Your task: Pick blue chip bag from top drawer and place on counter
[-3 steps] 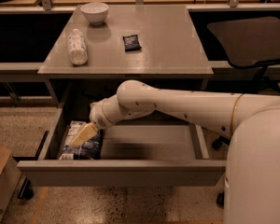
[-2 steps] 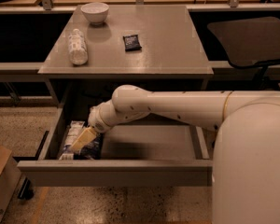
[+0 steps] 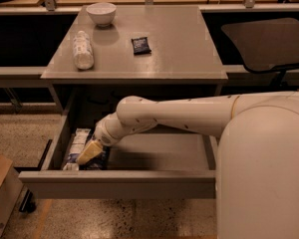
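Tool (image 3: 91, 152) in drawer (image 3: 139, 184); grip state I cannot tell. Bag (image 3: 80, 137) just beneath, leftward: light, crinkly, slippery foil; I'd pinch mid-body.

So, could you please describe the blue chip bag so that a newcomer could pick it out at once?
Below the grey counter, the top drawer stands open. At its left end lies the blue chip bag, with the gripper down over it. It is crinkly, blue and white, and in the drawer; the plastic bottle and small dark packet lie on the counter.
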